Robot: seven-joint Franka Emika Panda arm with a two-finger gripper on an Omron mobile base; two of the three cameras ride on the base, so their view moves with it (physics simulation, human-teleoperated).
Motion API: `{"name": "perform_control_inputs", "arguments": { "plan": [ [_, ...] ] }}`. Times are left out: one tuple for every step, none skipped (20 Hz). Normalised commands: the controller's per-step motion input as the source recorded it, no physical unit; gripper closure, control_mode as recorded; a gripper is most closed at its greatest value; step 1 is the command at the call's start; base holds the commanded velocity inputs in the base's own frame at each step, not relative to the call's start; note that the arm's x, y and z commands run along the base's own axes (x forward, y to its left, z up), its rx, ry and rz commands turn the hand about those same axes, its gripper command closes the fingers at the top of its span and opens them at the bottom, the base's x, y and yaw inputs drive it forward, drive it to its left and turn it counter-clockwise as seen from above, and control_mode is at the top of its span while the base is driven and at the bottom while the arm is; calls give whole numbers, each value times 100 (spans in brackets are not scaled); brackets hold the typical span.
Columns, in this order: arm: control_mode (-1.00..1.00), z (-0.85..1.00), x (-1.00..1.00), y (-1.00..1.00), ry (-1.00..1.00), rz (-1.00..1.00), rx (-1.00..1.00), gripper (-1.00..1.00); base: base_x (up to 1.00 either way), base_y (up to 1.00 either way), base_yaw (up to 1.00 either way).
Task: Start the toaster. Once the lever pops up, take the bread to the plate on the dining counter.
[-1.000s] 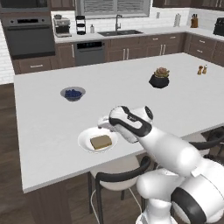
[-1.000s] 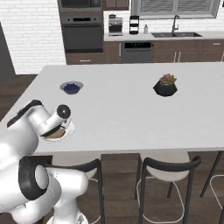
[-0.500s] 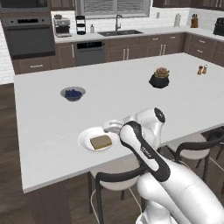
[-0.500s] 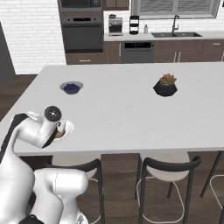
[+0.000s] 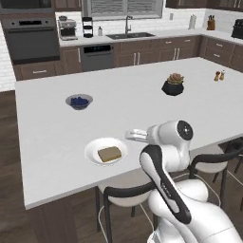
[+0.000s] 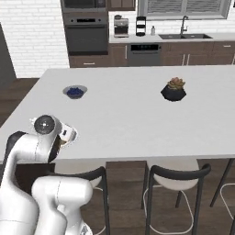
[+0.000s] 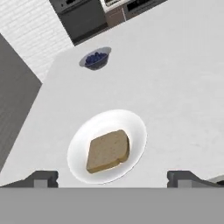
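One plate [image 7: 107, 146], one slice of bread [image 7: 108, 151], one bowl of blue berries [image 7: 96, 59], one potted succulent [image 5: 173, 84] on the dining counter [image 5: 133, 107]. The bread lies flat at the centre of the round white plate, tan-brown, squarish, smaller than the plate. The berry bowl sits at eleven o'clock from it. The gripper [image 7: 118, 177] hangs above the plate, jaws spread wide, holding nothing.
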Motion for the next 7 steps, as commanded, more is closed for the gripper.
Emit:
{"name": "perform_control_inputs", "arguments": {
  "plan": [
    [-100,93,0,-68,-9,-12,-2,-100,0,0,0],
    [-100,80,0,-72,-4,-9,-1,-100,0,0,0],
    [-100,73,-1,-69,-3,-9,-1,-100,0,0,0],
    [-100,72,-1,-68,-2,-8,-1,-100,0,0,0],
    [-100,71,0,-66,-2,-8,-1,-100,0,0,0],
    [-100,72,-4,-62,-2,-8,-1,-100,0,0,0],
    [-100,71,-8,-59,-2,-7,0,-100,0,0,0]
  ]
}}
